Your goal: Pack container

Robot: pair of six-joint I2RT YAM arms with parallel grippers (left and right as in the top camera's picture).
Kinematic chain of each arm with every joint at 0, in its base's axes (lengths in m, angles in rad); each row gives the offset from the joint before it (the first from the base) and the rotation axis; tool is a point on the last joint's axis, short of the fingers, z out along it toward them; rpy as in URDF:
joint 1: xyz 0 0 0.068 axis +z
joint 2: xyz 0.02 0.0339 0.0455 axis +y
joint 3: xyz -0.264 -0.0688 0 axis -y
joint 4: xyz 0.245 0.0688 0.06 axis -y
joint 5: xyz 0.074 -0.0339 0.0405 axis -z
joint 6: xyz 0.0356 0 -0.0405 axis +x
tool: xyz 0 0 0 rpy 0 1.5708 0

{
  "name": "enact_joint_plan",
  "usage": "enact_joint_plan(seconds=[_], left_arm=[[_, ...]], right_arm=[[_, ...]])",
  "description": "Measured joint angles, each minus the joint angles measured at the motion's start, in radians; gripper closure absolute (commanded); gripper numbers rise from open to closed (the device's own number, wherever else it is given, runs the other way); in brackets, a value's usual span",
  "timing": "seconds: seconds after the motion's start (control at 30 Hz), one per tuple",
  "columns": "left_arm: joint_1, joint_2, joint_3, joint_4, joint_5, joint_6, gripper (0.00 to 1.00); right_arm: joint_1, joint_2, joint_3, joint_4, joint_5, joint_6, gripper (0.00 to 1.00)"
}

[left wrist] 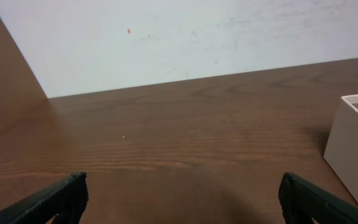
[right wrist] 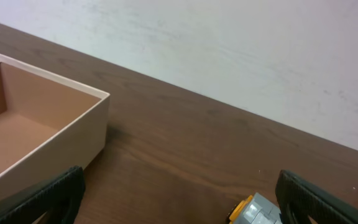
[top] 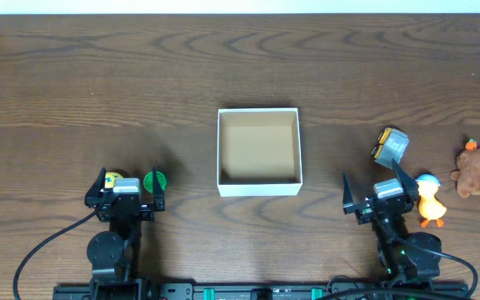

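- The container [top: 259, 188] is set open-topped at the middle of the wooden table [top: 65, 83], between the two arms, so it can probably be reached from either side. Nothing is seen inside it.
- The left gripper [top: 129, 185] is held raised with its fingers spread wide and nothing between them. A small yellow item [top: 113, 177] and a green round item [top: 154, 179] are seen right beside it, too hidden to be identified.
- The right gripper [top: 379, 190] is likewise spread wide and empty. It is pointed toward the grey-and-yellow toy vehicle [top: 390, 146] just ahead, which is judged the readiest first pick.
- A toy duck [top: 430, 202] and a brown plush [top: 477, 172] are laid to the right of that gripper, well apart from the container and not yet packed.
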Motion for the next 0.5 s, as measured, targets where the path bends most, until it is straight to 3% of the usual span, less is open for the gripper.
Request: enact_joint_plan(seconds=[0.5], left_arm=[[0.0,0.0,0.0,0.0,0.0,0.0,0.02]], right_arm=[[0.0,0.0,0.0,0.0,0.0,0.0,0.01]])
